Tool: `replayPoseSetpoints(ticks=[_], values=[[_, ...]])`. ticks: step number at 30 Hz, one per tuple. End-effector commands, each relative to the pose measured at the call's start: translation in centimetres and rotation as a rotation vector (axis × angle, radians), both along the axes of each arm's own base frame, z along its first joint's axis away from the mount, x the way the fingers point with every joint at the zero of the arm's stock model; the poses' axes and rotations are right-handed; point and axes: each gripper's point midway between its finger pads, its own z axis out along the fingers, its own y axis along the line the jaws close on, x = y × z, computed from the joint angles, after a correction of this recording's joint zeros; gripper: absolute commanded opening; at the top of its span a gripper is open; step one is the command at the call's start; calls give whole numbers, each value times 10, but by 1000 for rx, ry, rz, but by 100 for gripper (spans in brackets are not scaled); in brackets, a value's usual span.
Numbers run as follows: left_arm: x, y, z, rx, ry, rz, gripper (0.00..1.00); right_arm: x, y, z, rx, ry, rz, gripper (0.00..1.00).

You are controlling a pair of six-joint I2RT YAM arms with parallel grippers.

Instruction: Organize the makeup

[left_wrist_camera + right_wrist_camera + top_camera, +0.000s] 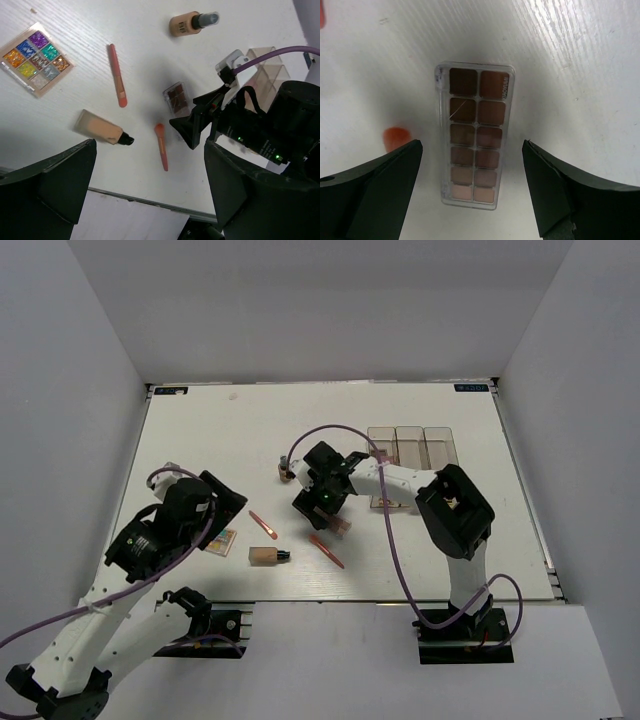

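White bench (pixel 200 440), walled in grey on three sides, carries the scattered makeup, with three clear boxes (pixel 412 445) standing side by side toward its far right. A brown palette (pixel 472 135) lies flat near the middle of the bench, directly below the wrist of the right arm (pixel 400 480). The right jaws are apart and hold nothing. In the right wrist view the palette sits centred in the gap, with one jaw off each long side and neither touching it. Its long axis runs straight away from the wrist camera, square to the line joining the jaws, so closing would act across the short width. No rotation of the wrist appears necessary; the next step is judged to be a straight descent, then closure. Note that an orange brush tip (pixel 397 136) lies just beside the palette on the left of that view, near the jaw on that side, and could be struck or trapped during descent. The left jaws are likewise apart and empty, above the bench near a multicoloured palette (pixel 36 59) and a tan bottle (pixel 102 130), well apart from the brown palette. The right arm is clearly the nearer one.
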Motion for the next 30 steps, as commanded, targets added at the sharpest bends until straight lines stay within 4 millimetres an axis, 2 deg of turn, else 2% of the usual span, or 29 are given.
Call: replayPoseSetpoints(ticks=[1, 6, 9, 12, 13, 15, 16, 18, 20, 21, 23, 24, 25, 26, 28, 29, 30], values=[[-10, 13, -18, 23, 56, 56, 98, 8, 4, 1, -21, -34, -42, 87], [-18, 14, -29, 1, 76, 63, 98, 6, 1, -8, -45, -25, -39, 85], [-23, 14, -37, -16, 93, 73, 98, 5, -3, -14, -67, -34, -38, 76], [-27, 13, -46, -39, 113, 81, 98, 3, -8, -19, -76, -35, -30, 58], [-28, 13, -50, -41, 123, 83, 98, 2, -8, -19, -70, -33, -28, 46], [-31, 11, -61, -49, 144, 79, 98, -1, -6, -17, -52, -22, -7, 37], [-33, 8, -66, -60, 160, 68, 98, 0, -7, -11, -38, -26, -4, 30], [-35, 6, -78, -70, 183, 73, 98, 1, -2, 1, -7, -30, 17, 23], [-37, 4, -83, -84, 193, 68, 98, 8, 2, 23, 39, -48, 23, 17], [-37, 4, -86, -86, 201, 73, 98, 13, 5, 42, 72, -68, 22, 14], [-38, 4, -89, -84, 206, 76, 98, 24, 5, 61, 102, -91, 10, 12], [-38, 5, -89, -78, 211, 79, 98, 37, 7, 82, 136, -124, -9, 10], [-39, 6, -90, -72, 214, 86, 98, 41, 3, 88, 136, -123, -27, 10], [-39, 7, -92, -69, 219, 88, 98, 55, -7, 94, 134, -137, -67, 10], [-38, 7, -94, -66, 218, 87, 98, 67, -13, 107, 149, -160, -107, 8], [-38, 7, -94, -67, 217, 86, 98, 82, -28, 111, 149, -177, -161, 8], [-39, 7, -98, -64, 222, 87, 98, 87, -33, 114, 152, -183, -184, 6]])
